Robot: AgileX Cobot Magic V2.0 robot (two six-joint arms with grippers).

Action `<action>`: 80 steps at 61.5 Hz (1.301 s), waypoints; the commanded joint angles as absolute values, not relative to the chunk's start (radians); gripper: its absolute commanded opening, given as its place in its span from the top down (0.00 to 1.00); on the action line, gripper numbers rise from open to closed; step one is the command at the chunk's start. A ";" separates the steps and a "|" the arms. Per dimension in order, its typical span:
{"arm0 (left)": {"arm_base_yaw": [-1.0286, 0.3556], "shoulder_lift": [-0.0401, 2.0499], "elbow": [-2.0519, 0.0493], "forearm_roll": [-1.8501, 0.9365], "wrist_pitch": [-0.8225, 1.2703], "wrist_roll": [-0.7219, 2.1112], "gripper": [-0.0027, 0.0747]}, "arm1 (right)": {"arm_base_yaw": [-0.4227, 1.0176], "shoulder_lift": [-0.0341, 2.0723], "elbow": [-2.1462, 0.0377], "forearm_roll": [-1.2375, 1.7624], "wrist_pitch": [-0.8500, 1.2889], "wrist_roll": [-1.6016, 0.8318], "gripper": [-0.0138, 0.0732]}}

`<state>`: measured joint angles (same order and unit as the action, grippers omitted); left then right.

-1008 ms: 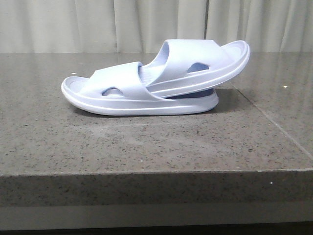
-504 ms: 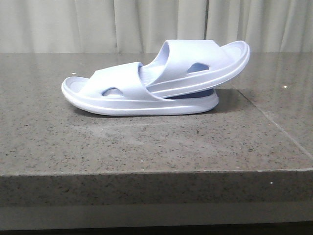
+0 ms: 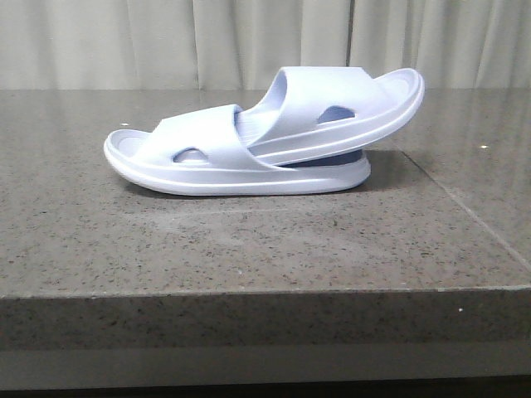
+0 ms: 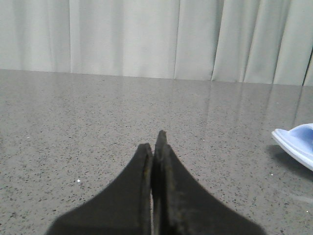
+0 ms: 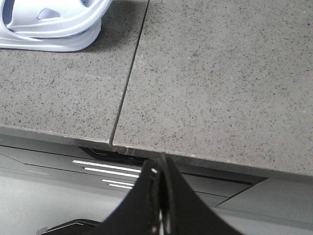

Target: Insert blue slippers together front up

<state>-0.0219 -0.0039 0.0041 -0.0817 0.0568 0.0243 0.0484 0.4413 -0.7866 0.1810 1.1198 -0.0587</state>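
Looks basically done. Slippers (image 3: 265, 137) are nested on the surface (image 3: 249, 240), mid-frame in the front view: the upper one (image 3: 348, 104) has its end pushed under the strap of the lower one (image 3: 207, 162), other end tilted up to the right. Lower one sits flat on its sole. Both are sole-down, straps up. Nothing obviously left, beyond maybe seating the upper one deeper.

Left end effector (image 4: 154, 147): fingers pressed together, holding nothing, low over bare surface, well apart from the slippers. Right end effector (image 5: 161, 169): also closed and empty, hanging off the near surface edge.

Front view shows the full nesting but neither arm. Left wrist view catches only one slipper tip (image 4: 296, 142) at the frame edge. Right wrist view shows the stacked ends (image 5: 54, 24) and a seam (image 5: 129, 78) in the surface.
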 commanded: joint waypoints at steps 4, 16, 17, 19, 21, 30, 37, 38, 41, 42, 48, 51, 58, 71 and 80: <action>-0.022 -0.020 0.009 -0.089 -0.028 0.017 0.99 | 0.051 0.448 -0.807 0.191 1.064 -0.059 0.98; -0.022 -0.020 0.009 -0.089 -0.026 0.017 0.99 | 0.051 0.448 -0.807 0.191 1.064 -0.059 0.98; -0.022 -0.020 0.009 -0.089 -0.026 0.017 0.99 | 0.051 0.448 -0.807 0.191 1.064 -0.059 0.98; -0.022 -0.020 0.009 -0.089 -0.026 0.017 0.99 | 0.051 0.448 -0.807 0.191 1.064 -0.059 0.98; -0.022 -0.020 0.009 -0.089 -0.026 0.017 0.99 | 0.051 0.448 -0.807 0.191 1.064 -0.059 0.98; -0.022 -0.020 0.009 -0.089 -0.026 0.017 0.99 | 0.051 0.448 -0.807 0.191 1.064 -0.059 0.98; -0.022 -0.020 0.009 -0.089 -0.026 0.017 0.99 | 0.051 0.448 -0.807 0.191 1.064 -0.059 0.98; -0.022 -0.020 0.009 -0.089 -0.026 0.017 0.99 | 0.051 0.448 -0.807 0.191 1.064 -0.059 0.98; -0.022 -0.020 0.009 -0.089 -0.026 0.017 0.99 | 0.051 0.448 -0.807 0.191 1.064 -0.059 0.98; -0.022 -0.020 0.009 -0.089 -0.026 0.017 0.99 | 0.051 0.448 -0.807 0.191 1.064 -0.059 0.98; -0.022 -0.020 0.009 -0.089 -0.026 0.017 0.99 | 0.051 0.448 -0.807 0.188 1.063 -0.061 0.98; -0.022 -0.020 0.009 -0.089 -0.026 0.017 0.99 | 0.051 0.442 -0.804 0.159 1.050 -0.061 0.98; -0.022 -0.020 0.009 -0.089 -0.026 0.017 0.99 | 0.051 0.401 -0.742 0.145 0.928 -0.061 0.98; -0.022 -0.020 0.009 -0.089 -0.026 0.017 0.99 | 0.051 0.234 -0.462 0.118 0.516 -0.061 0.98; -0.022 -0.020 0.009 -0.089 -0.026 0.017 0.99 | 0.051 0.141 -0.267 0.118 0.301 -0.061 0.98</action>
